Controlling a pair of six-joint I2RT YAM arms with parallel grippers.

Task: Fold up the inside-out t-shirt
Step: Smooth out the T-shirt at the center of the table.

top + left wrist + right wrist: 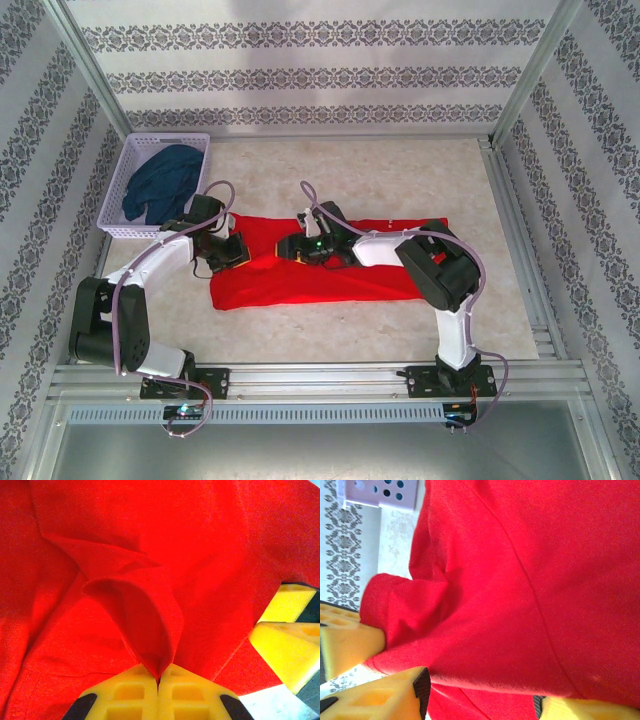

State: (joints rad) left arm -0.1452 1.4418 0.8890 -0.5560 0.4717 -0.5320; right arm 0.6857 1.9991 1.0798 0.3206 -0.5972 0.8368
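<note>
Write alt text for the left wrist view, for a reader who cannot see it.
The yellow fingers of the left gripper are shut on a raised fold of the bright red t-shirt, whose creased fabric spreads out behind. At the right edge sit the yellow fingers of the right gripper, with a sliver of pale table below them.

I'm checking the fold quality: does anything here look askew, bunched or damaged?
No damage shows. The red t-shirt lies as a long strip, but near its left end the shut left gripper pinches a fold, pulling the cloth up into a peaked ridge with creases around it, so it isn't flat there.
</note>
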